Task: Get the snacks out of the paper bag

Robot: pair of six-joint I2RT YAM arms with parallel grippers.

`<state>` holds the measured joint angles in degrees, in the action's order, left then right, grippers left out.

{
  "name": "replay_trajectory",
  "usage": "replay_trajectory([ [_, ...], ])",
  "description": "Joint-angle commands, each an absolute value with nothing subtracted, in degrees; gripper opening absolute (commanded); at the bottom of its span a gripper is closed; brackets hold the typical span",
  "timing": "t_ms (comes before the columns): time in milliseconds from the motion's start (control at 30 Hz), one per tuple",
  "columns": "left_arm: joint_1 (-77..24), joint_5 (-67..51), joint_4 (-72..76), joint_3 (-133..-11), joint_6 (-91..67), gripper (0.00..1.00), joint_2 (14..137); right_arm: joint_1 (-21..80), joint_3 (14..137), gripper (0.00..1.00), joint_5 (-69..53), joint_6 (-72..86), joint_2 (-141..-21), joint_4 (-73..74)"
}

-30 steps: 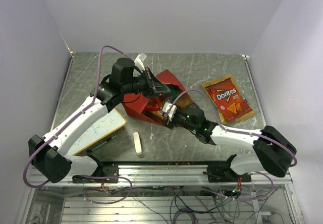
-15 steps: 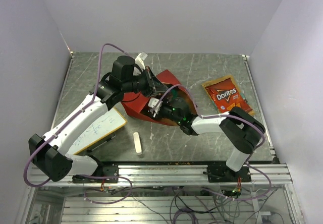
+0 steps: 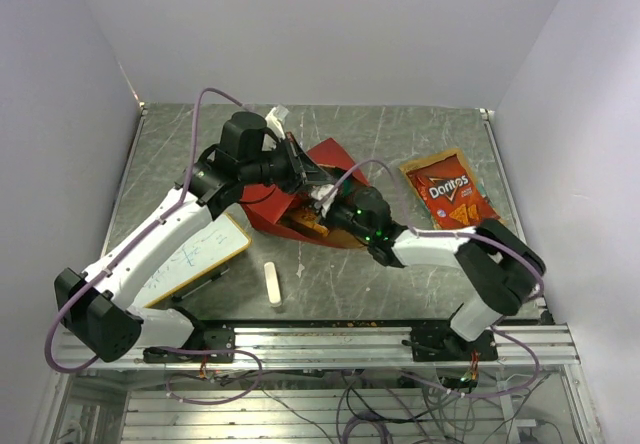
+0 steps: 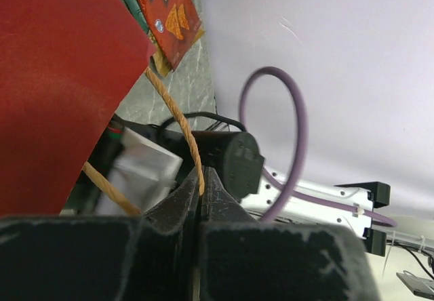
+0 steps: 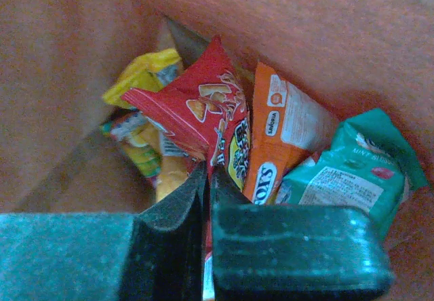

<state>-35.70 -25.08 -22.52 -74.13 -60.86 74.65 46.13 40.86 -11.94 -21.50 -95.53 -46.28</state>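
Observation:
The red paper bag point(image 3: 272, 207) lies on its side mid-table, mouth toward the right arm. My left gripper point(image 4: 201, 177) is shut on its tan twisted handle point(image 4: 171, 108), holding the mouth up. My right gripper point(image 5: 208, 173) is inside the bag point(image 5: 339, 30), shut on the lower edge of a red snack packet point(image 5: 196, 108). Beside that packet lie an orange one point(image 5: 285, 135), a teal one point(image 5: 356, 179) and a yellow one point(image 5: 146, 74). In the top view the right gripper point(image 3: 322, 214) sits at the bag's mouth. A red Doritos packet point(image 3: 450, 196) lies flat on the table.
A white whiteboard point(image 3: 195, 254) lies under the left arm at the front left. A small white eraser bar point(image 3: 271, 284) lies in front of the bag. The Doritos packet point(image 4: 166, 9) also shows past the bag's red wall point(image 4: 61, 91).
My right arm has reached forward into the bag's mouth, and its gripper has gone from open to shut on the red packet. The left gripper has kept its hold on the handle.

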Motion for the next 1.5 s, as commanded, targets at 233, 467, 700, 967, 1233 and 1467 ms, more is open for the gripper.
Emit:
replay_trajectory([
  [233,-33.8,-24.6,-22.7,-75.1,-58.8,0.07,72.7,46.0,32.0,0.00,-16.8,-11.3,-71.3,-27.4],
  [467,-33.4,-26.2,-22.6,-76.9,-58.5,0.07,75.1,46.0,35.5,0.00,-11.1,-3.8,-55.3,-4.1],
  [700,-33.3,-26.4,-20.3,-74.6,-59.1,0.07,74.1,46.0,41.7,0.00,1.5,5.3,-43.0,13.3],
  [967,-32.9,-28.0,-18.7,-72.9,-59.5,0.07,74.1,46.1,54.7,0.00,14.7,7.4,-38.5,36.4],
  [1233,-32.9,-25.2,-27.5,-77.1,-57.3,0.07,76.1,46.0,66.4,0.00,25.9,22.1,-40.2,50.5],
  [1467,-32.7,-26.1,-28.3,-78.3,-55.5,0.07,77.6,46.1,72.0,0.00,33.2,34.8,-45.8,57.3],
])
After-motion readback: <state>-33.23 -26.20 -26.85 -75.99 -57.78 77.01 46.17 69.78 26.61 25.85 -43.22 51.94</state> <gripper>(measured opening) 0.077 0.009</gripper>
